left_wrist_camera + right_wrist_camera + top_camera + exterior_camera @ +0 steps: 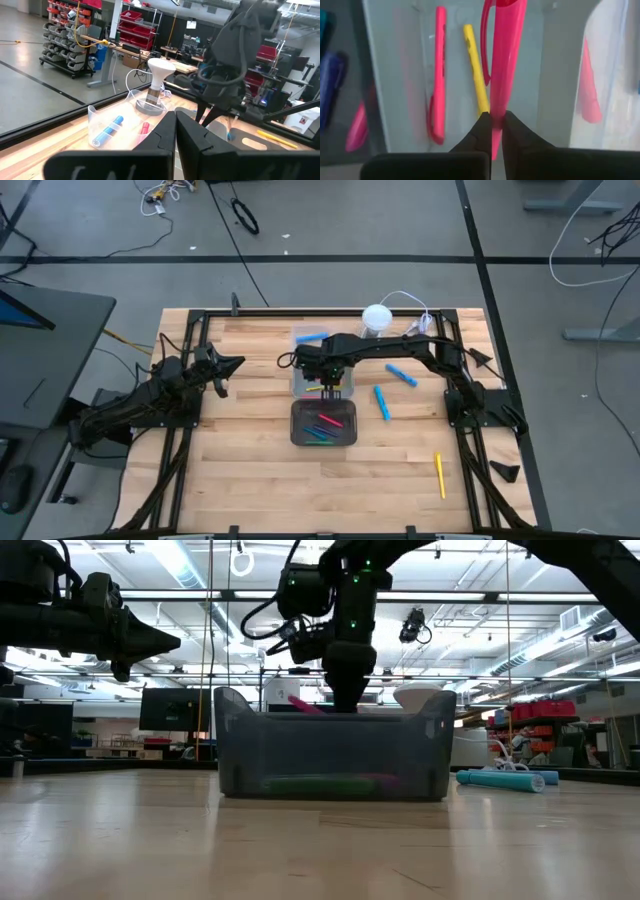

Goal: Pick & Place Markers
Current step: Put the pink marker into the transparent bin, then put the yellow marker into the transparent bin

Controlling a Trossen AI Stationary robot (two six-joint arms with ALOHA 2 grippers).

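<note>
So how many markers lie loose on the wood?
3: farther blue marker and nearer blue marker right of the grey tray, yellow marker near the right edge. Others may be hidden.

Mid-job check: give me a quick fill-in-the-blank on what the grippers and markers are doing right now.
The right gripper is shut on a ____ marker.
Beside the clear tray, the dark tray already holds several ____.
The left gripper is shut and holds ____.
Alone near the table's front right lies a ____ marker.

Missing: pink; markers; nothing; yellow

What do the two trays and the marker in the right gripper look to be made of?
Grey tray: likely translucent smoked plastic, since markers show through its wall. Clear tray: transparent plastic. Pink marker: glossy plastic by its sheen, pinched in the right gripper.
</note>
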